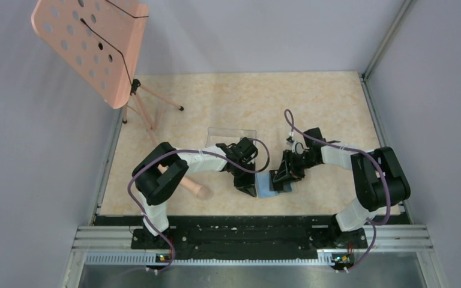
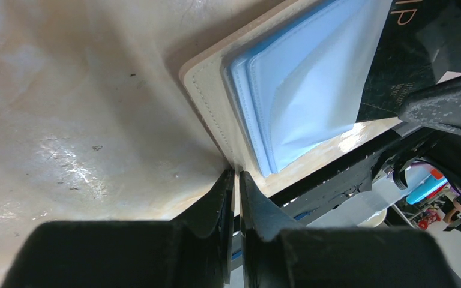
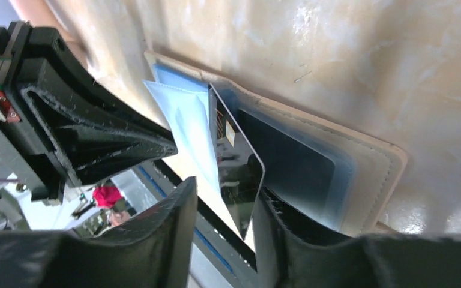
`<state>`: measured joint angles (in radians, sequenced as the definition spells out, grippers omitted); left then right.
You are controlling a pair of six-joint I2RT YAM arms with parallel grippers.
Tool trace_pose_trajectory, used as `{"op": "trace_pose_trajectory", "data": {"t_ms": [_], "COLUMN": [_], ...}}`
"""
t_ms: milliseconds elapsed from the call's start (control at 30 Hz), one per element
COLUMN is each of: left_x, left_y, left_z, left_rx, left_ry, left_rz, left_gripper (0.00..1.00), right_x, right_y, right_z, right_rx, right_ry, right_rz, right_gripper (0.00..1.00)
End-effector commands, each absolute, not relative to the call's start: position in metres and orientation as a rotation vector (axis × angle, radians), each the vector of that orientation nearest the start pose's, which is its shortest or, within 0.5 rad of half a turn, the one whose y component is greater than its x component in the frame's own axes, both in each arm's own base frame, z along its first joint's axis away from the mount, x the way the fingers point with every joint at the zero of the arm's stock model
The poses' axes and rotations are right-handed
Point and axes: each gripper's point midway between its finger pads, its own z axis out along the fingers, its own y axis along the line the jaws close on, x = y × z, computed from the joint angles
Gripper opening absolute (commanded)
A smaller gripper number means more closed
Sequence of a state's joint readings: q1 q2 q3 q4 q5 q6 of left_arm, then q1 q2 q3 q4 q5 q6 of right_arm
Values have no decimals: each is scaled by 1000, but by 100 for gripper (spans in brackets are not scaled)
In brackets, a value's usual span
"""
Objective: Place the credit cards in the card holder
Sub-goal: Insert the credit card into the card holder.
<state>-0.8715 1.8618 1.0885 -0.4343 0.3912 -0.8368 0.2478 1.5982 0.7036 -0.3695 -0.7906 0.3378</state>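
Observation:
The card holder (image 1: 269, 187) lies open near the table's front edge, with a tan rim and blue-grey pockets (image 2: 300, 90). My left gripper (image 2: 236, 174) is shut on the card holder's tan edge (image 2: 207, 102) and pins its near corner. My right gripper (image 3: 222, 198) is open just right of it. A glossy black credit card (image 3: 237, 162) stands tilted between its fingers, leaning on the right finger (image 3: 288, 228), with its far end at the pocket of the card holder (image 3: 372, 162). A dark shape shows under that translucent pocket. The card also shows in the left wrist view (image 2: 396, 54).
A clear plastic box (image 1: 231, 135) lies just behind the left gripper. A pink perforated stand on a tripod (image 1: 93, 45) rises at the back left. A tan cylinder (image 1: 193, 188) lies beside the left arm. The black rail (image 1: 246, 231) borders the table's near edge.

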Motion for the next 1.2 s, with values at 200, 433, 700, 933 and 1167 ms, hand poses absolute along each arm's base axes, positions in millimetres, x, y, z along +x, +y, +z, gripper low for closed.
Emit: {"op": "trace_pose_trajectory", "data": {"t_ms": [200, 433, 700, 933, 1167], "left_x": [169, 169, 170, 171, 171], "left_y": [-334, -335, -334, -333, -333], "left_z": [-1, -3, -5, -8, -9], "left_rx": [190, 193, 207, 221, 221], "left_ry": [3085, 3088, 3096, 3101, 3105], "left_rz": [-703, -697, -678, -659, -651], "left_gripper": [13, 13, 13, 13, 13], "right_x": [213, 219, 218, 210, 212], "right_y": [190, 196, 197, 194, 185], "right_z": [39, 59, 65, 55, 57], "right_rx": [-220, -210, -197, -193, -94], "right_ry": [2844, 2758, 2747, 2794, 2787], "right_rz": [972, 1003, 1025, 1062, 1106], "right_gripper": [48, 26, 0, 0, 0]}}
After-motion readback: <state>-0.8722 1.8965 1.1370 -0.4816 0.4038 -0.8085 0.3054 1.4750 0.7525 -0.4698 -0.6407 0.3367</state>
